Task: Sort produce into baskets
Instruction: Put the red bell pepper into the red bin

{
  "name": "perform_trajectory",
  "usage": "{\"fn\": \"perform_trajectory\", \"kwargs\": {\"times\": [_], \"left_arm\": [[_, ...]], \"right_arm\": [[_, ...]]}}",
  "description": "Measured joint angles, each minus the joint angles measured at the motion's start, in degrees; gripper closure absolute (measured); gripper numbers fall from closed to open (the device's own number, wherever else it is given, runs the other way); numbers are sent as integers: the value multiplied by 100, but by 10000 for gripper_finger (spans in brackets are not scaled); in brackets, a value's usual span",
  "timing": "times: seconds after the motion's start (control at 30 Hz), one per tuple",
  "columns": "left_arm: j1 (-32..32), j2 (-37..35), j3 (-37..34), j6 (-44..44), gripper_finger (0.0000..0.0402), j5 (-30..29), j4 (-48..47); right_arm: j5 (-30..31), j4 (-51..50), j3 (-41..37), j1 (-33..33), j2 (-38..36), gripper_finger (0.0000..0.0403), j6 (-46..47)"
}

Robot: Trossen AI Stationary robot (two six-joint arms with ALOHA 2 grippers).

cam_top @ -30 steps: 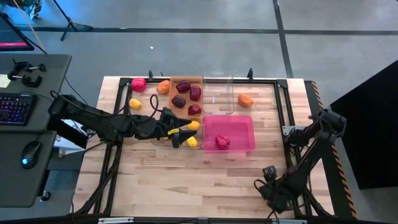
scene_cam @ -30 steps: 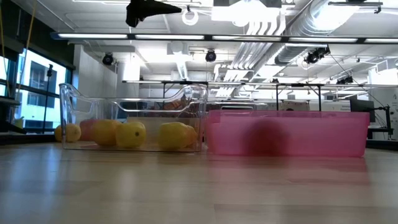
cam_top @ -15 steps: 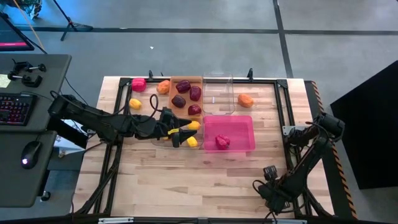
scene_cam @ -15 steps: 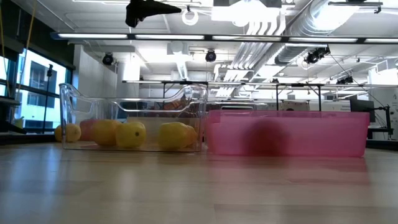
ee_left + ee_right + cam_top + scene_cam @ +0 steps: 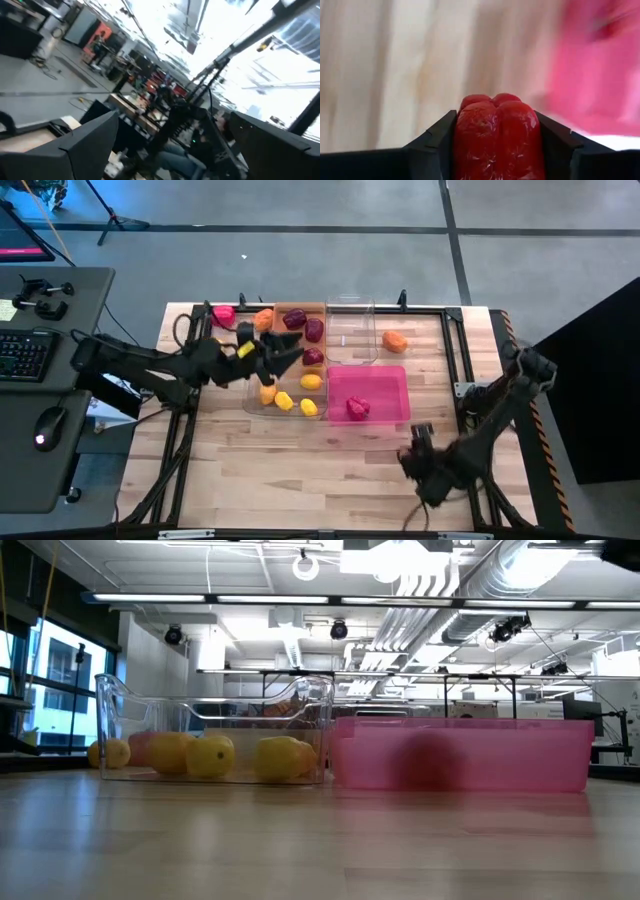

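My right gripper (image 5: 412,455) is near the table's front edge, right of the middle, shut on a bright red lumpy piece of produce (image 5: 497,135). My left gripper (image 5: 288,356) is raised above the orange basket (image 5: 298,310) of maroon pieces, open, with nothing between its fingers (image 5: 85,145). A clear basket (image 5: 252,402) holds several yellow pieces (image 5: 285,402). The pink basket (image 5: 392,380) holds one pink-red piece (image 5: 357,408). A second clear basket (image 5: 350,330) stands behind it. My right gripper pinches the red piece between its two fingers, one on each of its opposite sides (image 5: 462,137). The piece's lobed end sticks out past the fingertips. The fingers slant down over the wooden table; the piece is held up off the table.
Loose on the table lie a pink-red piece (image 5: 223,315), an orange piece (image 5: 263,319) and another orange piece (image 5: 395,340). Black frame rails (image 5: 452,340) run along the table's sides. Bare wood lies between the baskets and the near edge.
My left gripper has risen from over the clear basket of yellow pieces, gone toward the far edge and tipped up; it has left the low view. My right arm has swung its gripper a little toward the table's left.
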Motion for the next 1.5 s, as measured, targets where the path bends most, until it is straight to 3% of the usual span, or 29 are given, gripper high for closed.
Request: {"fn": "perform_trajectory", "kwargs": {"times": [0.2, 0.37, 0.5, 0.57, 0.67, 0.8, 1.07, 1.33, 1.5], "left_arm": [[458, -244, 0, -118, 32, 360, -31], [814, -317, 0, -29, 32, 741, -28], [1253, -323, 0, 219, 32, 1044, -67], [1580, -324, 0, 230, 32, 1418, -92], [2213, -383, 0, 163, 32, 2418, -140], [3204, -628, 0, -13, 32, 3693, -339], [4654, -775, 0, -161, 32, 5544, -731], [4958, -575, 0, 28, 32, 5929, -1291], [5056, -575, 0, 174, 32, 5885, -1577]], "right_arm": [[1523, 369, 219, -1037, -800, 203, -234], [2260, 2108, 141, -2267, -1146, 200, -1622], [1950, 3557, 70, -3366, -1020, 200, -2336], [1453, 3966, 70, -3779, -892, 197, -2367], [604, 3850, 68, -4186, -660, 194, -2160], [11, 3285, 53, -4494, -303, 188, -1532], [-59, 3180, 53, -4769, -185, 176, 318], [-268, 3087, 55, -4828, -189, 172, 416], [-474, 2910, 55, -5082, -189, 124, 319]]}}
